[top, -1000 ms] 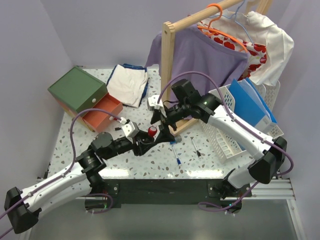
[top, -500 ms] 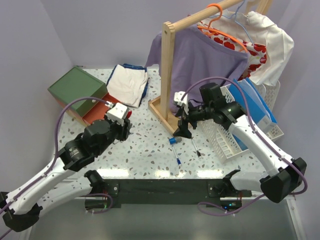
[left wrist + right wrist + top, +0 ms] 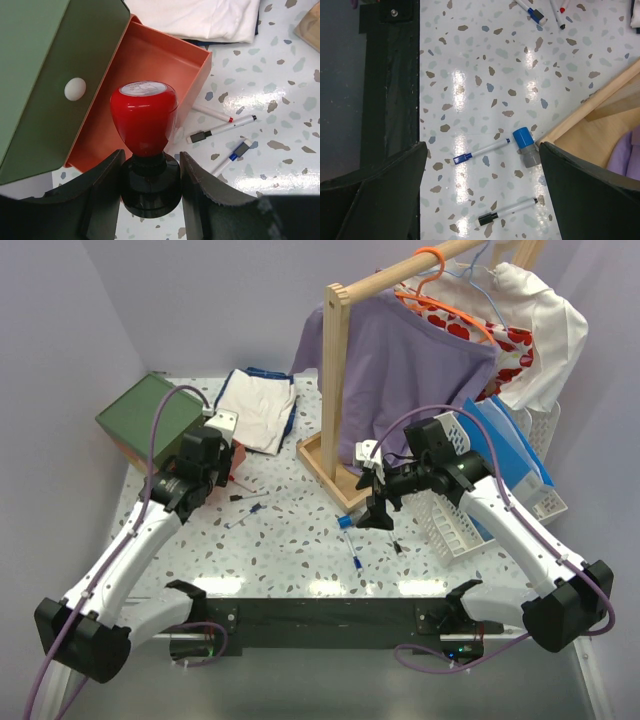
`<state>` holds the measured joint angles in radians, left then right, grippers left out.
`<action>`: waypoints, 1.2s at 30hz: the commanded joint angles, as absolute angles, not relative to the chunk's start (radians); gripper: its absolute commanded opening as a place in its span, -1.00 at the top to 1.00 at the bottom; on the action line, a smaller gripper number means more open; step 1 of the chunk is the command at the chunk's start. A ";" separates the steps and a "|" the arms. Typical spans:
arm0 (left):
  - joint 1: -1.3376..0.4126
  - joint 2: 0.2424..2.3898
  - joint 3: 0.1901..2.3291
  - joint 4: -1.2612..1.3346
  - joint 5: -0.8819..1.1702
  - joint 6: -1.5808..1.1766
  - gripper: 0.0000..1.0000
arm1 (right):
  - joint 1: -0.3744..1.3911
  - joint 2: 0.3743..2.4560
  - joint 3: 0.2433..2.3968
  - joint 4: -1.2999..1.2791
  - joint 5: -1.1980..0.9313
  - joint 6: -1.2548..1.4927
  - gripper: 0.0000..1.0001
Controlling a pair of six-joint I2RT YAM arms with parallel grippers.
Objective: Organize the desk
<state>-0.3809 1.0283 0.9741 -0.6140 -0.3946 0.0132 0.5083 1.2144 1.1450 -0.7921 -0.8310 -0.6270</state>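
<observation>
1. My left gripper (image 3: pixel 150 167) is clamped on the black base of a red-handled stamp (image 3: pixel 144 115), which it holds upright.
2. The open orange drawer (image 3: pixel 150 60) of the green box (image 3: pixel 40 65) lies just ahead of the stamp and below it. The left arm is much the nearer one, so I judge the drop-off is its job.
3. The desk (image 3: pixel 285 95) spreads under both arms, with loose markers (image 3: pixel 220 127) on it just beside the drawer's front corner.
4. My right gripper (image 3: pixel 483 150) hangs with jaws spread wide and nothing in it, above the desk by the wooden rack base (image 3: pixel 600 115).
5. Below it a blue-capped cylinder (image 3: pixel 526 146) sits nearer the rack-side finger, at the tip of a blue-capped pen (image 3: pixel 482 151). The pen's long axis runs finger to finger, so I'd turn the wrist before closing on it.
</observation>
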 commanded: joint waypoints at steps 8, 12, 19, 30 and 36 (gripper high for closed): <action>-0.290 1.213 1.086 -0.511 -0.409 0.048 0.77 | 0.502 1.193 1.140 -0.801 -0.877 -0.673 -0.97; -0.275 1.229 1.089 -0.489 -0.437 0.052 0.41 | 0.502 1.200 1.141 -0.810 -0.887 -0.680 -0.98; -0.265 1.239 1.106 -0.480 -0.468 0.040 -0.29 | 0.500 1.204 1.144 -0.818 -0.894 -0.687 -0.97; -0.265 1.161 1.157 -0.512 -0.402 0.018 -0.47 | 0.494 1.212 1.144 -0.851 -0.907 -0.730 -0.97; -0.265 0.982 1.059 -0.466 -0.175 -0.037 -0.71 | 0.491 1.218 1.123 -0.884 -0.933 -0.821 -0.97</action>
